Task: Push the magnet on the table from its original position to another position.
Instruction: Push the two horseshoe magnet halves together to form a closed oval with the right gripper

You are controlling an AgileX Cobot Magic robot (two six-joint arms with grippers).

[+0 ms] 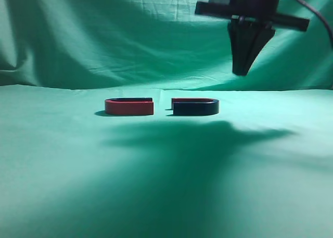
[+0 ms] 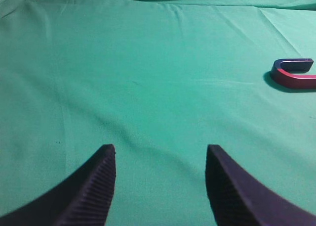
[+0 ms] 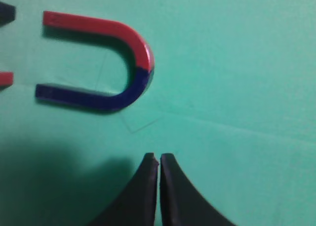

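Two red-and-blue horseshoe magnets lie on the green cloth with their open ends facing each other. The right magnet shows whole in the right wrist view. The left magnet shows in the left wrist view at the far right, and only its two tips show in the right wrist view. My right gripper is shut and empty, hanging above the cloth to the right of the right magnet; its tips are higher than the magnet. My left gripper is open and empty, well left of the magnets.
Green cloth covers the table and hangs as a backdrop. The right arm casts a dark shadow on the cloth in front of the magnets.
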